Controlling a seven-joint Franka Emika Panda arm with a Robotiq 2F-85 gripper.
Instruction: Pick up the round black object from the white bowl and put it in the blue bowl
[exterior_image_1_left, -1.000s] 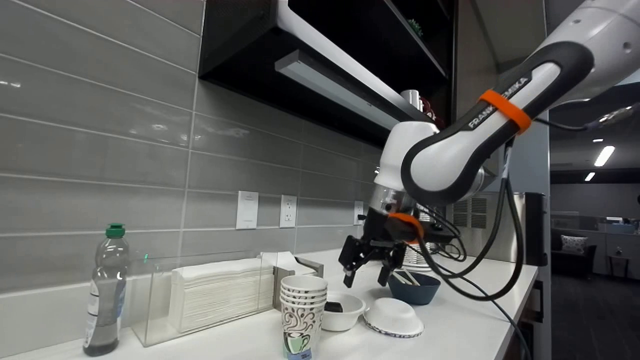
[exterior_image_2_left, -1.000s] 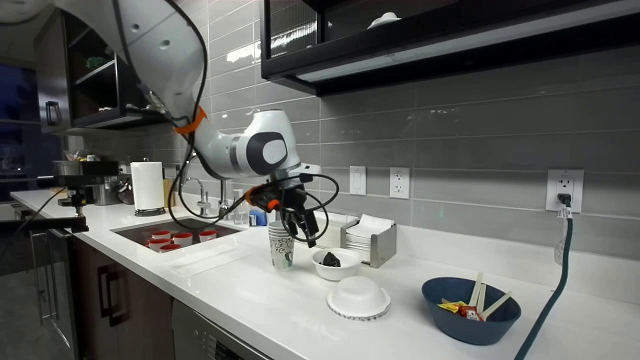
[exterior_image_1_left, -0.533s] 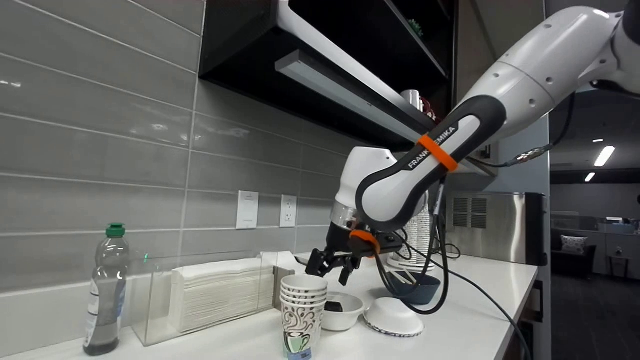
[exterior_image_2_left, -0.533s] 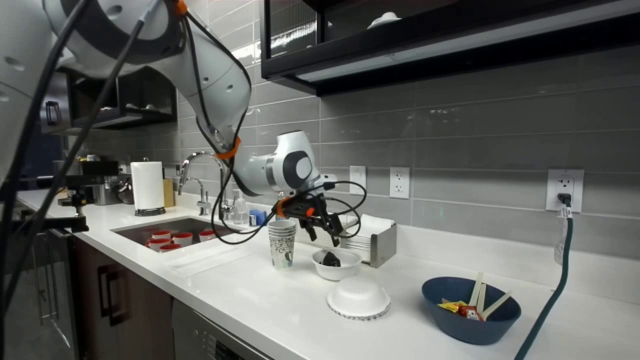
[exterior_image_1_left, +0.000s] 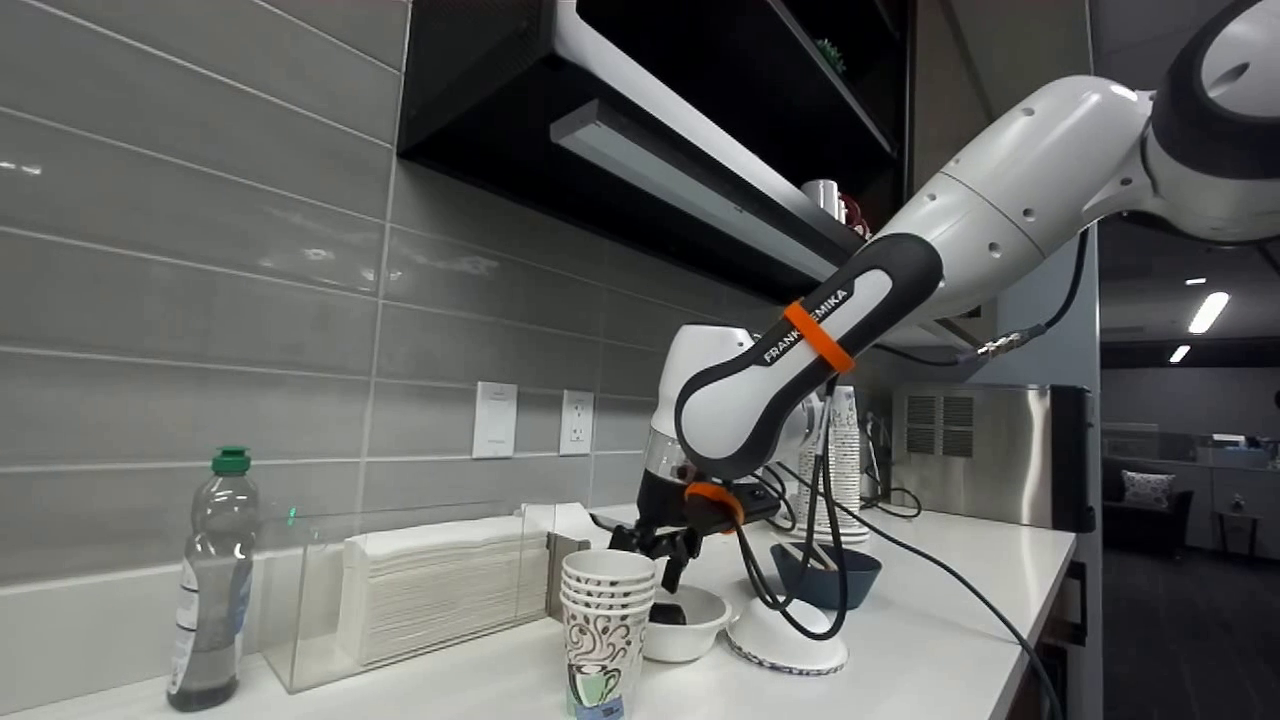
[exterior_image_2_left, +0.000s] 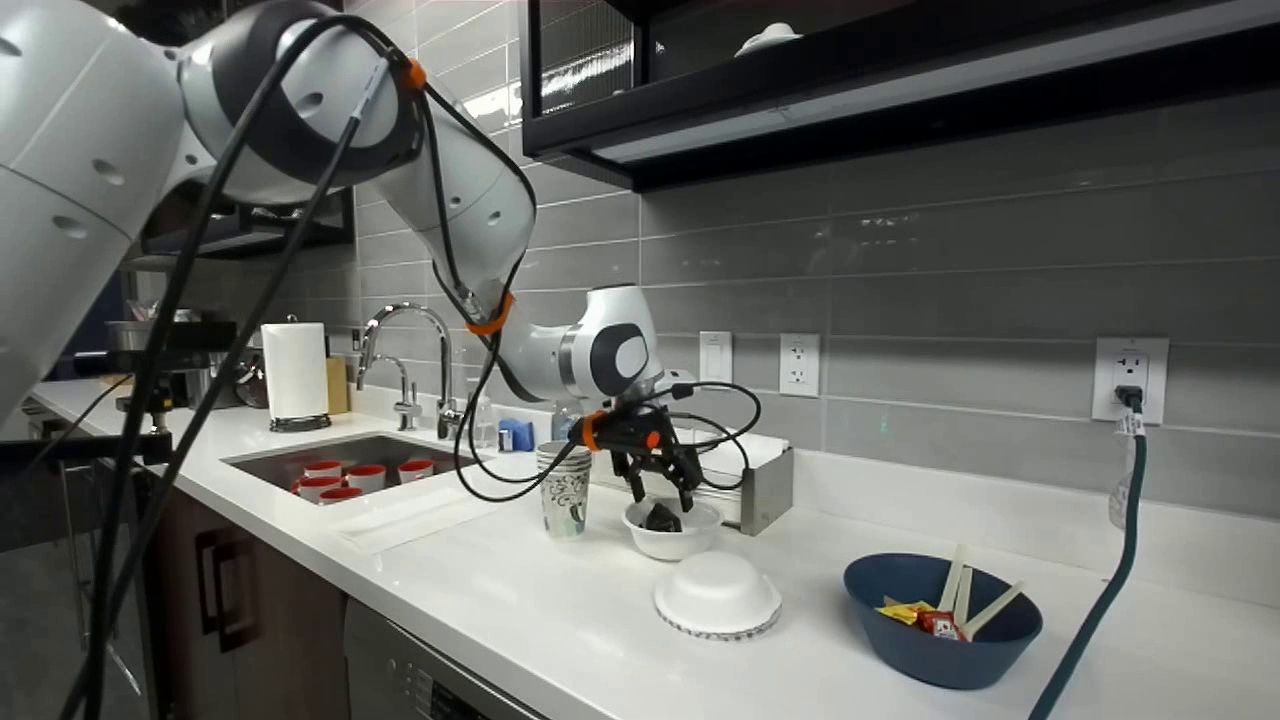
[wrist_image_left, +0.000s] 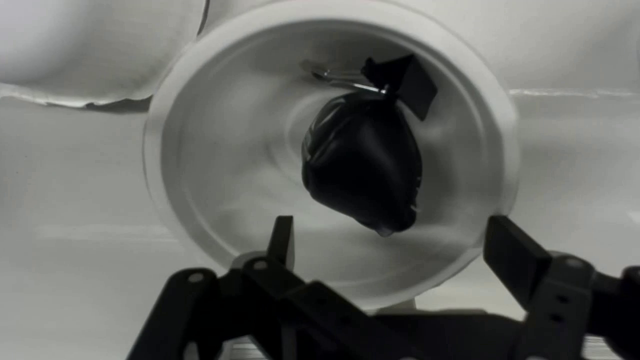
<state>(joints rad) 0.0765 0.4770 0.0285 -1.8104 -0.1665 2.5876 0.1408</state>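
Over the white bowl (wrist_image_left: 225, 165) we see the gripper (wrist_image_left: 393, 241), its fingers (wrist_image_left: 517, 260) spread wide. Inside that bowl lies the round black object (wrist_image_left: 362, 165). An upturned dish (exterior_image_2_left: 717, 595) sits just beside the bowl, paper cups (exterior_image_2_left: 565, 498) stand near, and well apart we find the blue bowl (exterior_image_2_left: 935, 662), holding sticks (exterior_image_2_left: 953, 580) and packets (exterior_image_2_left: 938, 625).

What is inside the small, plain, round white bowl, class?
The white bowl holds a glossy, roundish black object, with an angular black piece and thin shiny part at one end; anything beneath them is covered.
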